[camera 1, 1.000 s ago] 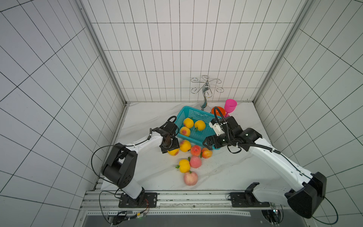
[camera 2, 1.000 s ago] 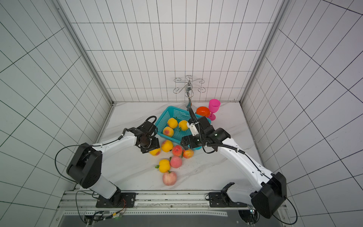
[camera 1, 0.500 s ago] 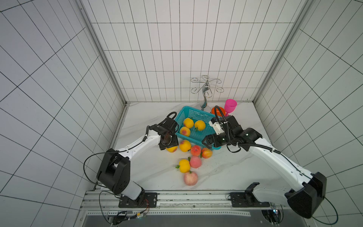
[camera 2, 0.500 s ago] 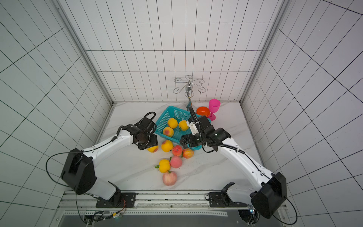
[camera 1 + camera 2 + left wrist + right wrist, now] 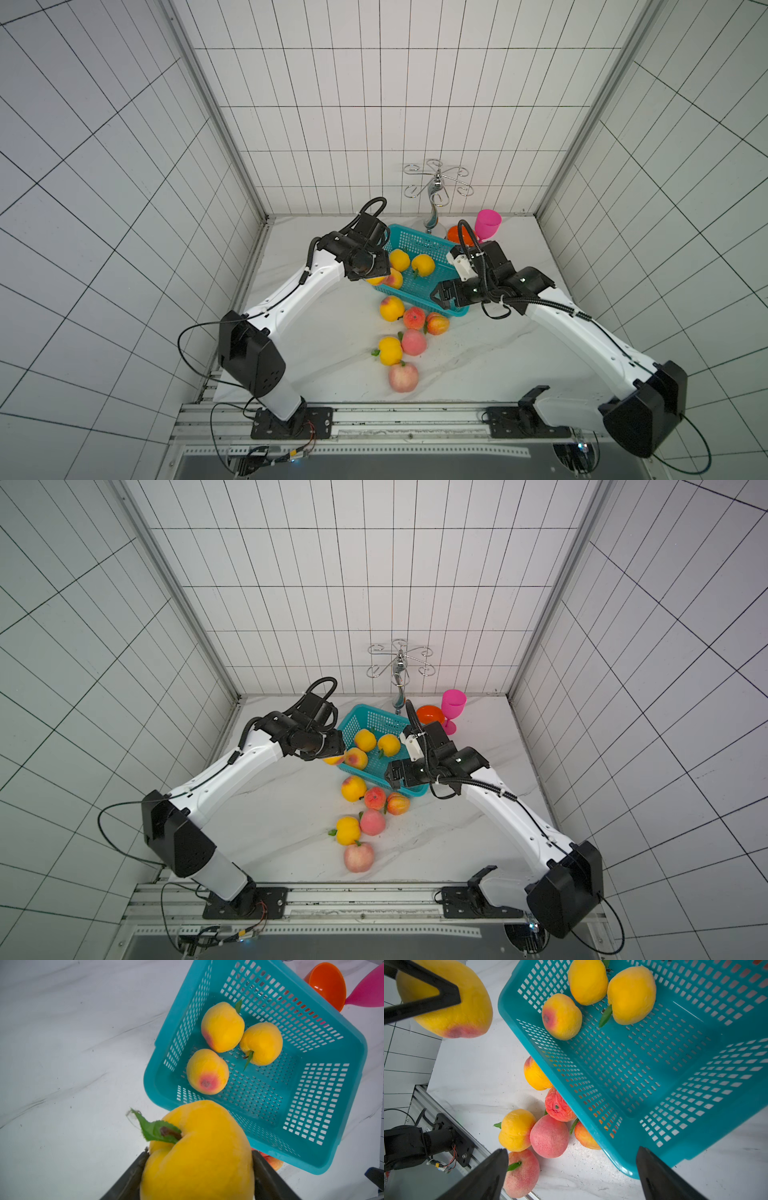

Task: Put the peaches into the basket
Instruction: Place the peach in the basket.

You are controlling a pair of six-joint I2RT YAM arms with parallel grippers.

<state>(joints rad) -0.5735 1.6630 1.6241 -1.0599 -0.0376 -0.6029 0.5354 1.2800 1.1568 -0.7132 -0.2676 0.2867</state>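
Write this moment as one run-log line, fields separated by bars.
left gripper: shut on yellow peach, near basket rim | right gripper: open, empty | in basket: three peaches | on table: six peaches

Basket (image 5: 510, 1016) rim partly hides perhaps three peaches (image 5: 557, 1105).

Three yellow-orange round toy peaches (image 5: 423, 264) lie in the teal perforated plastic basket (image 5: 419, 243). Six more peaches (image 5: 413, 342) cluster on the white marbled worktop (image 5: 332, 332) before it. An orange plastic bowl (image 5: 459, 237) and a pink plastic goblet (image 5: 488, 224) stand behind its right corner.

Left end effector (image 5: 199, 1159) full, right one (image 5: 572, 1150) agape
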